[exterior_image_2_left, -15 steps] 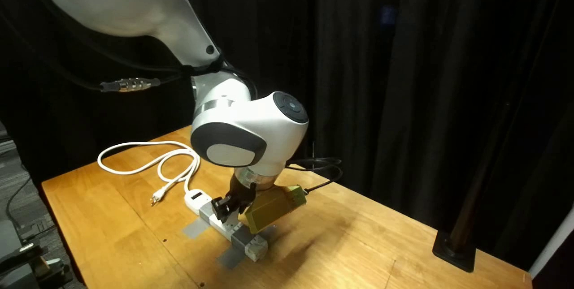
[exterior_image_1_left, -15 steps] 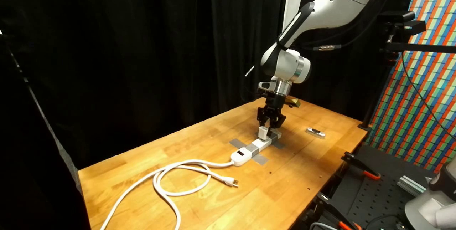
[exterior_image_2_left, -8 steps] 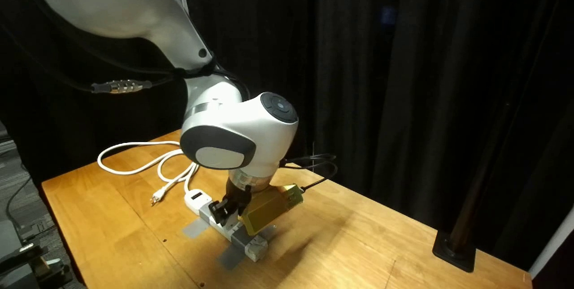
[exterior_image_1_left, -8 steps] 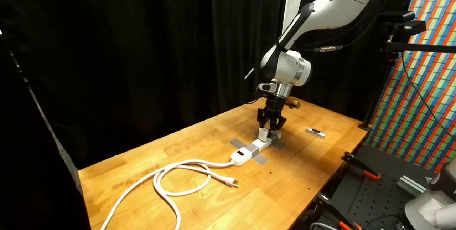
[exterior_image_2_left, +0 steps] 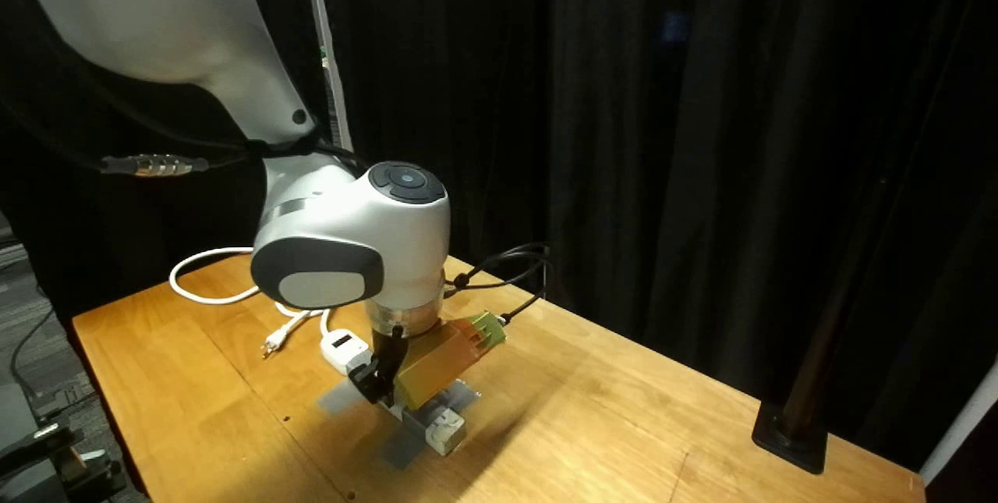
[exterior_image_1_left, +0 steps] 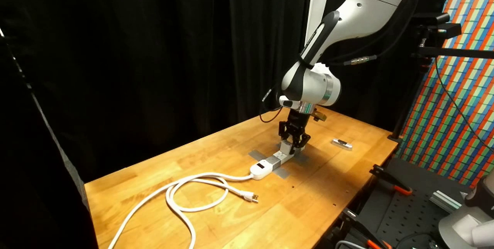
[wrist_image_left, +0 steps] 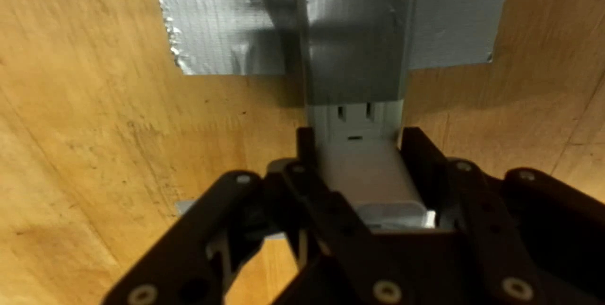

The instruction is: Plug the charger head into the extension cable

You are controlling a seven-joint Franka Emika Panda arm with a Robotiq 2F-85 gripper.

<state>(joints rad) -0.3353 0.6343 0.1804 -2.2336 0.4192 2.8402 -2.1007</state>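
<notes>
Left of the strip (exterior_image_1_left: 283,157), in an exterior view, its cord (exterior_image_1_left: 182,182) loops slackly; the plug (exterior_image_1_left: 247,195) lies near the strip's closer end, apart from my work. Tape (exterior_image_1_left: 273,161) crosses the strip and holds it to the table (exterior_image_1_left: 235,227), I'd judge so it won't slide when I press. Further along, the charger (exterior_image_1_left: 286,147) stands roughly upright on the strip, at an outlet. My gripper (wrist_image_left: 358,137) has its jaws drawn in to the charger's width, clasping it from both sides, I think to line it up for a straight push. The charger covers its own slots, so I can't tell how deep it sits. In an exterior view the wrist's yellow block (exterior_image_2_left: 440,366) masks part of the strip. Right of the strip, well apart, are a silver bar (exterior_image_1_left: 342,144) and, further out, a clamp (exterior_image_1_left: 390,179).
</notes>
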